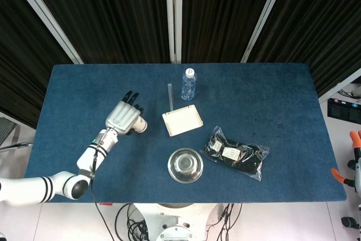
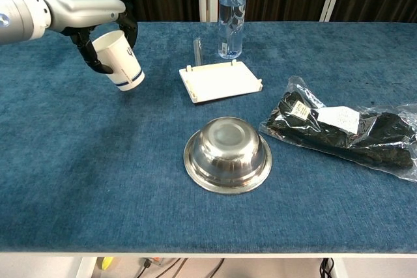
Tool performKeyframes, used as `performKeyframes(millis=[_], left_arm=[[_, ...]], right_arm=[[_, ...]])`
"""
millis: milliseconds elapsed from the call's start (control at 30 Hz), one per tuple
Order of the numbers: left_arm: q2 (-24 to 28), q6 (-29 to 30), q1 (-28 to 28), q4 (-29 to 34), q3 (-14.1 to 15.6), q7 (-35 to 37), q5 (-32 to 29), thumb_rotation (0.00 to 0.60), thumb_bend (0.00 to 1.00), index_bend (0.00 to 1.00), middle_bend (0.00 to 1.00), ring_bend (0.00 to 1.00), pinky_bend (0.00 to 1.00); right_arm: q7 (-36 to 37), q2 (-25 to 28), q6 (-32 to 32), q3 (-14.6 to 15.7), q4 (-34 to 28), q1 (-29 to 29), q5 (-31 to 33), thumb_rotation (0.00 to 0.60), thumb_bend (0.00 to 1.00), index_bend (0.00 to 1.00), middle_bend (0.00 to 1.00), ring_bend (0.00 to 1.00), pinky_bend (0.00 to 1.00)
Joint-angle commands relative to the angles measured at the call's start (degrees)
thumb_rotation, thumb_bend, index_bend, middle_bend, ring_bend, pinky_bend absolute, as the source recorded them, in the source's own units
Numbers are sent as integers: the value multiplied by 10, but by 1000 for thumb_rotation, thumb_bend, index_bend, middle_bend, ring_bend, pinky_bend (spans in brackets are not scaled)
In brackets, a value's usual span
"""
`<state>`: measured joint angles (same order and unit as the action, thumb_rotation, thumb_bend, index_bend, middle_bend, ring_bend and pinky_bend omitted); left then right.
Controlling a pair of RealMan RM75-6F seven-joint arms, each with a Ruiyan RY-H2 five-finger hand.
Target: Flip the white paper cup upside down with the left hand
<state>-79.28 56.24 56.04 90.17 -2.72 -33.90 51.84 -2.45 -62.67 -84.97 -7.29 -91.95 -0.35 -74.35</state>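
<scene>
My left hand (image 2: 81,6) holds the white paper cup (image 2: 120,59) from above, with the fingers wrapped round its upper part. The cup is off the blue table (image 2: 98,161) and tilted, its base pointing down and to the right. In the head view the left hand (image 1: 124,117) covers most of the cup (image 1: 141,126), of which only the base end shows at the hand's right. My right hand shows only at the right edge of the head view.
A white tray (image 2: 221,79) lies right of the cup, with a water bottle (image 2: 232,12) and a thin clear tube (image 2: 197,50) behind it. A steel bowl (image 2: 227,153) sits at front centre and a bagged black item (image 2: 342,127) at the right.
</scene>
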Motion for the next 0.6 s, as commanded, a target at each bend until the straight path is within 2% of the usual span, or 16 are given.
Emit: performKeyframes(millis=[33, 167, 267, 467, 600], left_arm=[[-17, 11, -75, -41, -35, 215, 62, 600, 221, 389, 385, 25, 0], [-22, -36, -108, -72, -57, 369, 54, 600, 234, 392, 385, 25, 0], [-40, -47, -131, -107, -70, 466, 72, 600, 238, 394, 387, 25, 0], [-96, -22, -162, -196, -71, 600, 153, 600, 240, 398, 390, 25, 0], [-122, -27, -168, -241, -66, 665, 184, 600, 240, 398, 390, 25, 0]], right_arm=[[-1, -2, 0, 0, 2, 0, 0, 600, 101, 0, 0, 0, 0], [-1, -5, 3, -1, 6, 2, 0, 600, 100, 0, 0, 0, 0], [0, -7, 4, -1, 9, 3, 0, 600, 103, 0, 0, 0, 0], [2, -9, 11, -1, 12, 6, 2, 600, 100, 0, 0, 0, 0], [4, -10, 12, -1, 15, 6, 2, 600, 102, 0, 0, 0, 0]])
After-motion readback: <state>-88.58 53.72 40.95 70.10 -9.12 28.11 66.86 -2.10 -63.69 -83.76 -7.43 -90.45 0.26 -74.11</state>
